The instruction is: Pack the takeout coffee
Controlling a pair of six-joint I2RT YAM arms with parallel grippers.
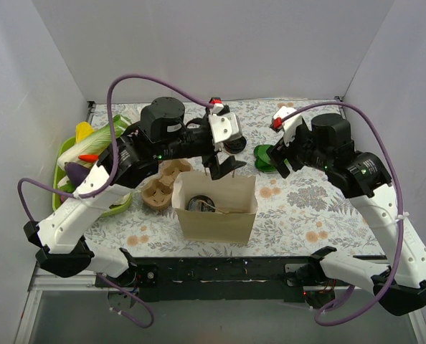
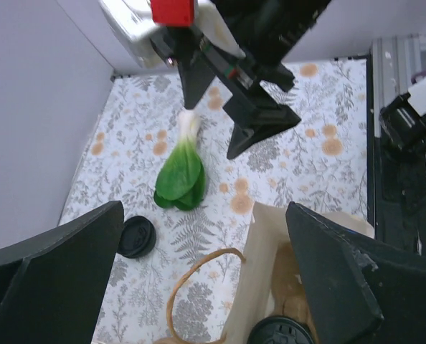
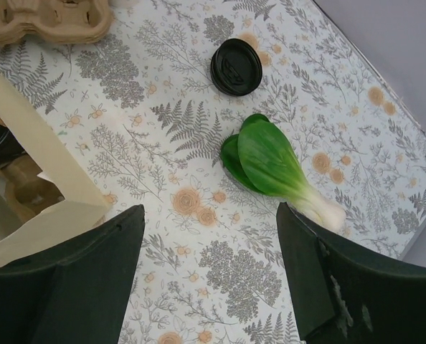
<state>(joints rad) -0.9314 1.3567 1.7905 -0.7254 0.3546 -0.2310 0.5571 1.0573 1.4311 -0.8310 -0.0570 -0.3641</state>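
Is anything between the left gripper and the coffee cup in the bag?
Nothing visible does. The left gripper hangs open over the bag, whose top is open, and the coffee cup shows its black lid inside. The handle loops off to one side.

The left gripper (image 2: pixel 204 215) holds its jaws wide apart, one dark finger at each lower corner; between them spreads the flowered counter (image 2: pixel 320 107); a bok choy (image 2: pixel 181 175) lies on it, with a loose black lid (image 2: pixel 136 236) near it to the left; the paper bag (image 2: pixel 267 236) stands open at the bottom; inside it the takeout coffee (image 2: pixel 281 332) shows only its black lid; the right gripper (image 2: pixel 213 129) hangs over the bok choy's white stem, jaws apart and empty.
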